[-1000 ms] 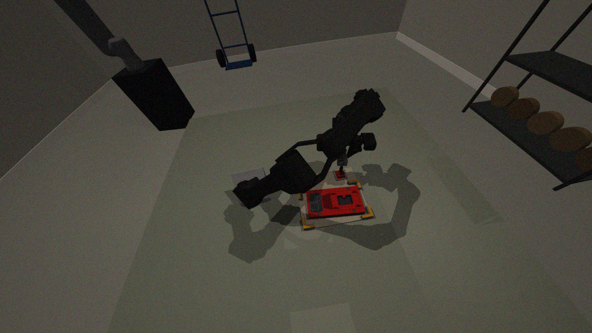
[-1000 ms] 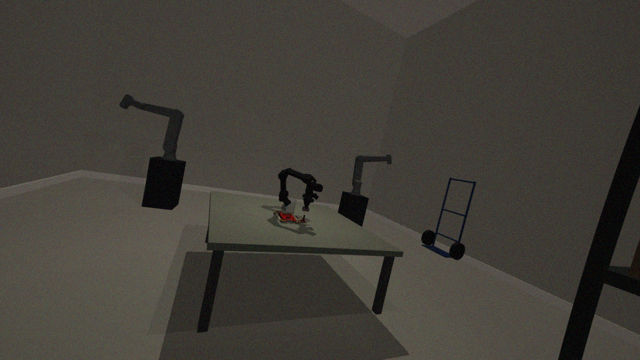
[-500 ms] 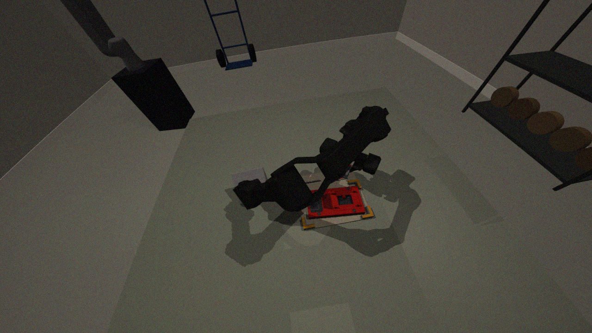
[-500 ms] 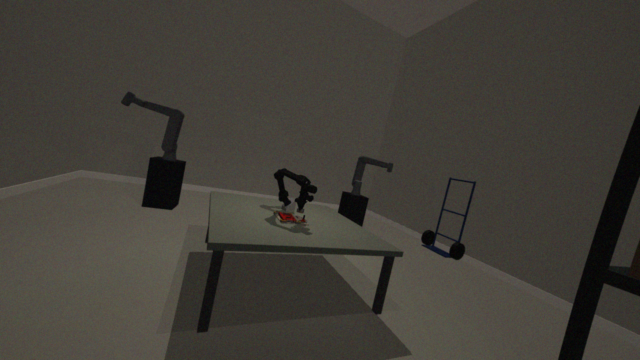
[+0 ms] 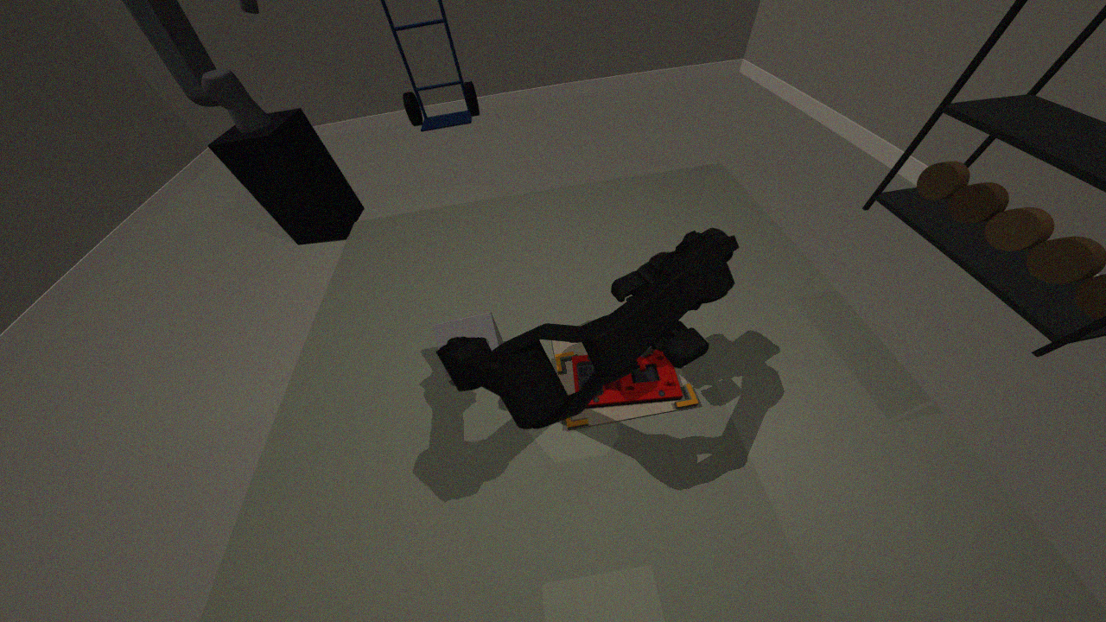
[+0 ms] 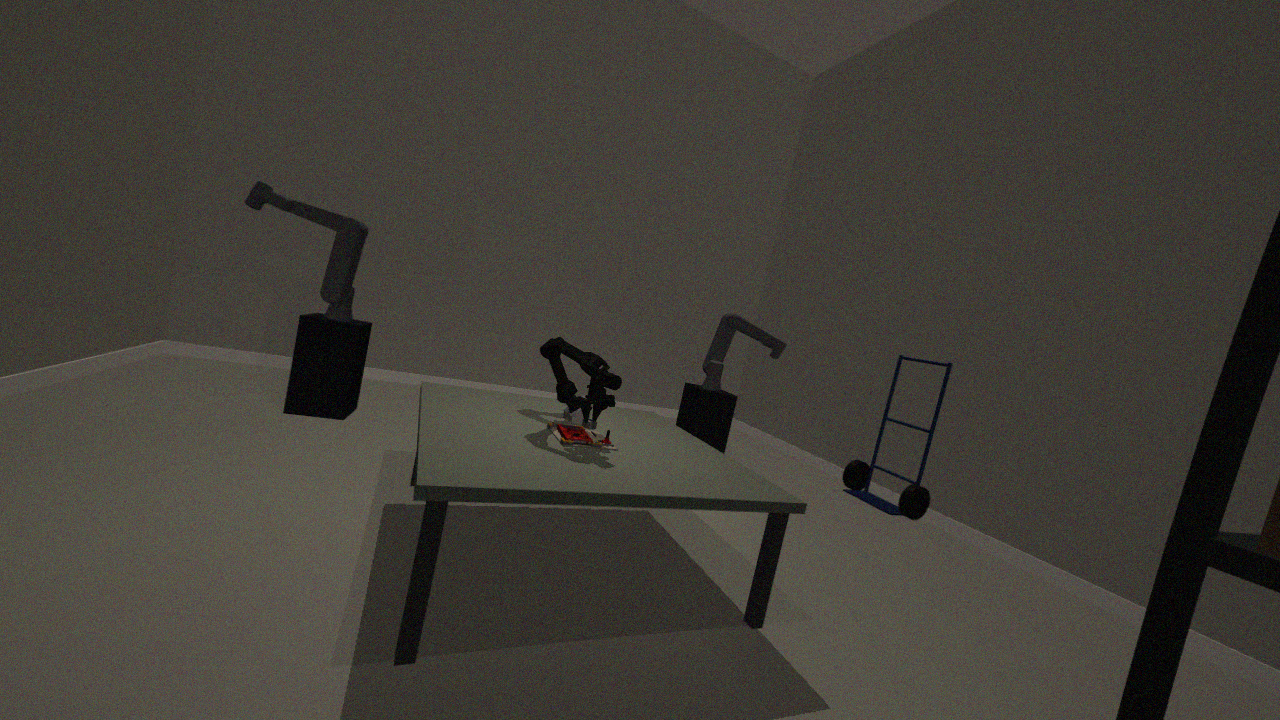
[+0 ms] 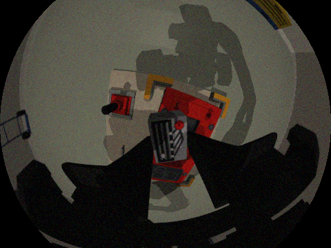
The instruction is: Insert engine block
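My gripper is shut on the engine block, a grey block with dark slots on its left part and a red round cap at its upper right in the wrist view. It is held over the red car body. The dark opening in the body shows partly, just right of the block in the wrist view. The block and a finger cover the rest of it. The gap between block and body is hard to judge. The rib cannot be made out. In the top view the arm hides the block.
The car body lies on a pale board between yellow corner brackets. A red piece with an upright black peg stands at the board's side. A thin dark rod lies near the left finger.
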Tool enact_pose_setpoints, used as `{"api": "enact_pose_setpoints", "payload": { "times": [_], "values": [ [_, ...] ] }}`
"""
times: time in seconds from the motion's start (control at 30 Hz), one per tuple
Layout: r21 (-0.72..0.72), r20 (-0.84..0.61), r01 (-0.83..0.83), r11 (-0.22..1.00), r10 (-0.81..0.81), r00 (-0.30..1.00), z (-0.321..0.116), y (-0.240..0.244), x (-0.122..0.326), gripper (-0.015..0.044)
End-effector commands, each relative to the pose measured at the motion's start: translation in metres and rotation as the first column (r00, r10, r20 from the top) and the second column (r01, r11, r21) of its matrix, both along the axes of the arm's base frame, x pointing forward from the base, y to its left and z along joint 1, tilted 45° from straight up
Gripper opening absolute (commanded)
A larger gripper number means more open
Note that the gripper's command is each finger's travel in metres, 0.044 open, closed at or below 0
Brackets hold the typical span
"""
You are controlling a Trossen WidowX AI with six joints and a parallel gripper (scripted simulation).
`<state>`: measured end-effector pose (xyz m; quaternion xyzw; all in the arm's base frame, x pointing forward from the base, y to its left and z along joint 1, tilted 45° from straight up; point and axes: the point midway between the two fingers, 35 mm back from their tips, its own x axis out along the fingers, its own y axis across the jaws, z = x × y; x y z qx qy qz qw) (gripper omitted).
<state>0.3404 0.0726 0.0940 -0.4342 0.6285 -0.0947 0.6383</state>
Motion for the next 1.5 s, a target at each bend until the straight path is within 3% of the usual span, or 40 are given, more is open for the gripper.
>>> {"api": "enact_pose_setpoints", "payload": {
  "times": [0.0, 0.33, 0.53, 1.47],
  "values": [
    [0.017, 0.087, 0.097, 0.995, -0.099, 0.991, 0.003, -0.013, -0.001, 0.0000],
    [0.098, 0.270, 0.291, 0.952, -0.307, 0.913, 0.013, -0.039, -0.004, 0.0000],
    [0.115, 0.295, 0.317, 0.941, -0.338, 0.894, 0.013, -0.039, -0.004, 0.0157],
    [0.095, 0.264, 0.285, 0.954, -0.301, 0.916, 0.014, -0.039, -0.003, 0.0159]
  ]
}}
